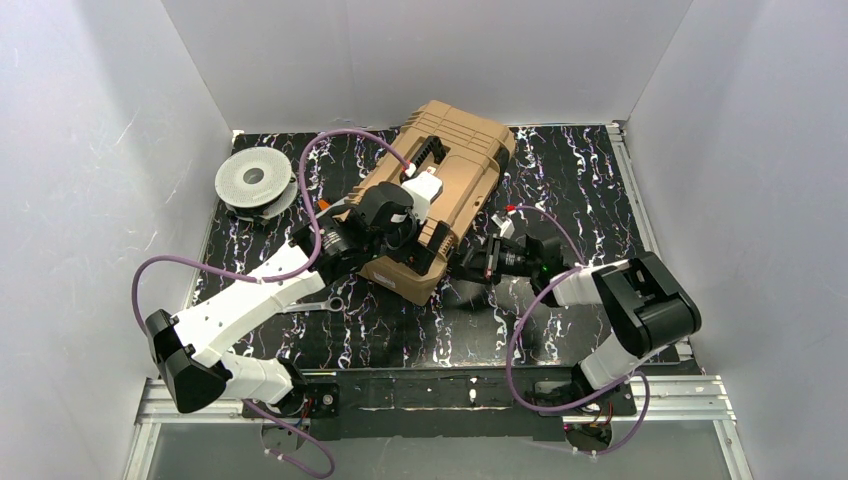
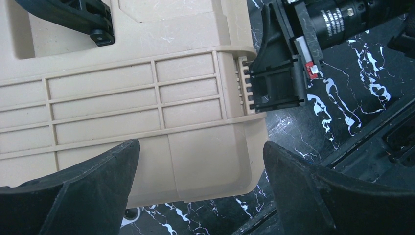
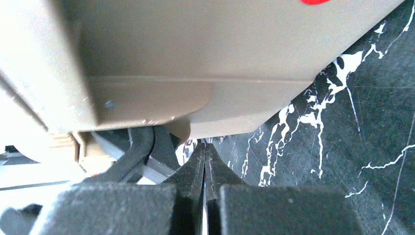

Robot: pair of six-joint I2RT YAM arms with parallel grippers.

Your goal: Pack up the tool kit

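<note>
Two pincers work at one corner. Our right pincer [image 3: 205, 154] has its fingers pressed together on nothing, making a blunt tip aimed low at the large tan hard-plastic toolbox [image 1: 470, 150], beside the black plastic latch [image 2: 276, 83] that stands out from its side. We judge it means to push that latch home. Our left pincer [image 2: 200, 152] hangs spread wide over the ribbed lid, likely to steady it. The toolbox lies shut and slanted on the black white-veined mat [image 1: 580, 180], with the grey round spool [image 1: 255, 180] well apart.

toolbox [image 1: 470, 150]: tan | latch [image 2: 274, 90]: black | table [image 1: 585, 190]: black, white marbling | spool [image 1: 255, 180]: grey
</note>
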